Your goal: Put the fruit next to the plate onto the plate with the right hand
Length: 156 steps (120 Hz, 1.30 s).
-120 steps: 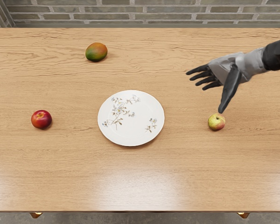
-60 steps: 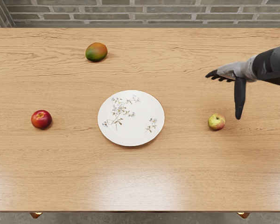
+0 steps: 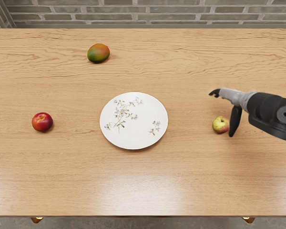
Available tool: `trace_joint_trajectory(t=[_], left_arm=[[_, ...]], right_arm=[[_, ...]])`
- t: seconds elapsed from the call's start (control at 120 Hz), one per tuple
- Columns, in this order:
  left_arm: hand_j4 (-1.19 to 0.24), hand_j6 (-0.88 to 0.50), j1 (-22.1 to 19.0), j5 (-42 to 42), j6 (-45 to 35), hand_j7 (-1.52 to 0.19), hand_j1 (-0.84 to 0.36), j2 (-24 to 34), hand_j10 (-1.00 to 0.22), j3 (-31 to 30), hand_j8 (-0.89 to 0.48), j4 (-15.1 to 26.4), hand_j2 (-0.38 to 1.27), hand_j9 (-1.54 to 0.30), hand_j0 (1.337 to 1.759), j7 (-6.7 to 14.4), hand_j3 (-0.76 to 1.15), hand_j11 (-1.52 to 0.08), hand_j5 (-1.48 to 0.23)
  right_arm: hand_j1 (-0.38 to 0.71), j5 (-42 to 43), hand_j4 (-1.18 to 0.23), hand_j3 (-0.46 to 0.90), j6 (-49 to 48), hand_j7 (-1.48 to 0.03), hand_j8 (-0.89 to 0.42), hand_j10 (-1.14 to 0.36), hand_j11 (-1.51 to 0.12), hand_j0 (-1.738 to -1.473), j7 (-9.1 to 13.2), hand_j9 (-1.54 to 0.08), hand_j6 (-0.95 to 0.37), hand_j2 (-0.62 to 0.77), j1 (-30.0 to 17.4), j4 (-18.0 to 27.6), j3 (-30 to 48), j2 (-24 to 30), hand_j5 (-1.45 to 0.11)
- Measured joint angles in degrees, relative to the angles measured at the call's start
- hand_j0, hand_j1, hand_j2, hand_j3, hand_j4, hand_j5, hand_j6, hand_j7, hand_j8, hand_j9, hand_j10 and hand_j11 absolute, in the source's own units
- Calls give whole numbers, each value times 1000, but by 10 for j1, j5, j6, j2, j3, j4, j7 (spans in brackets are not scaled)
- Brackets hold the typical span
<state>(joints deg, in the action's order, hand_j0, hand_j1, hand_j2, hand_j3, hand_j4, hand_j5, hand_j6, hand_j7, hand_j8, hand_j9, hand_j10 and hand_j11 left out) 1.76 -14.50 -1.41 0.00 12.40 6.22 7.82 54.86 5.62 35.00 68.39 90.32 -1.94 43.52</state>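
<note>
Three pieces of fruit lie on the light wooden counter (image 3: 190, 181), with one plate and one hand in view. The round white plate with a floral print (image 3: 133, 120) sits at the middle and carries nothing. The small yellow-green apple with a red blush (image 3: 220, 124) rests on the counter to the plate's right, clear of its rim. A round red apple (image 3: 42, 121) lies well apart on the plate's left, and a green and orange mango (image 3: 98, 52) sits toward the far edge, in front of a grey brick wall (image 3: 133, 14).

Nothing stands between the yellow-green apple and the plate.

The right hand (image 3: 236, 98) comes in from the right edge, released and holding nothing. Its dark fingers (image 3: 214, 93) point left above the apple, and its thumb (image 3: 235, 121) hangs down just beside the apple's right side. I cannot tell if the thumb touches it.

Compared with half a second ago, the hand has dropped lower and nearer to the apple, and more of the dark forearm shows. The fruit and plate have not moved.
</note>
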Motion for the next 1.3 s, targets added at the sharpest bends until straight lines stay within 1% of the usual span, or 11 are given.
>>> trace_joint_trajectory(t=[0.158,0.375,0.5,0.825,0.983,1.125,1.167,1.283,1.3], left_arm=[[0,-1,0,0,0,0,349,0,0,1,-1,0,0,0,1658,0,0,0,0],[0,-1,0,0,0,0,349,0,0,1,-1,0,0,0,1658,0,0,0,0],[-1,-1,0,0,0,0,349,0,0,1,-1,0,0,0,1658,0,0,0,0],[0,-1,0,0,0,0,349,0,0,0,-1,0,0,0,1658,0,0,0,0],[-1,-1,0,0,0,0,349,0,0,0,-1,0,0,0,1658,0,0,0,0],[-1,-1,0,0,0,0,349,0,0,0,-1,0,0,0,1658,0,0,0,0],[-1,-1,0,0,0,0,349,0,0,0,-1,0,0,0,1658,0,0,0,0],[0,-1,-1,0,0,0,349,0,0,0,-1,0,0,0,1658,0,0,0,0],[0,-1,-1,0,0,0,349,0,0,0,-1,0,0,0,1658,0,0,0,0]], right_arm=[[-110,33,-205,0,33,-261,-206,-205,-262,-1658,0,-262,-208,-38,-37,6,0,-1,-262],[-57,61,-250,0,66,-319,-250,-249,-319,-1658,0,-319,-252,-46,-63,8,0,-3,-319],[-36,71,-268,0,78,-342,-269,-267,-343,-1658,0,-343,-270,-49,-70,8,0,-5,-343],[66,89,-352,0,96,-452,-352,-351,-452,-1658,0,-453,-354,-66,-87,7,0,-21,-453],[123,92,-399,0,97,-514,-399,-398,-514,-1658,0,-514,-400,-75,-86,8,0,-21,-515],[141,92,-425,0,96,-550,-426,-426,-550,-1658,0,-550,-427,-41,-84,9,0,-22,-551],[152,92,-432,0,96,-559,-433,-432,-559,-1658,0,-559,-434,-50,-83,10,0,-22,-560],[204,92,-479,0,96,-621,-480,-479,-622,-1658,0,-623,-481,-50,-83,13,0,-22,-623],[217,92,-489,0,95,-633,-471,-489,-635,-1658,0,-635,-491,-54,-83,13,0,-22,-635]])
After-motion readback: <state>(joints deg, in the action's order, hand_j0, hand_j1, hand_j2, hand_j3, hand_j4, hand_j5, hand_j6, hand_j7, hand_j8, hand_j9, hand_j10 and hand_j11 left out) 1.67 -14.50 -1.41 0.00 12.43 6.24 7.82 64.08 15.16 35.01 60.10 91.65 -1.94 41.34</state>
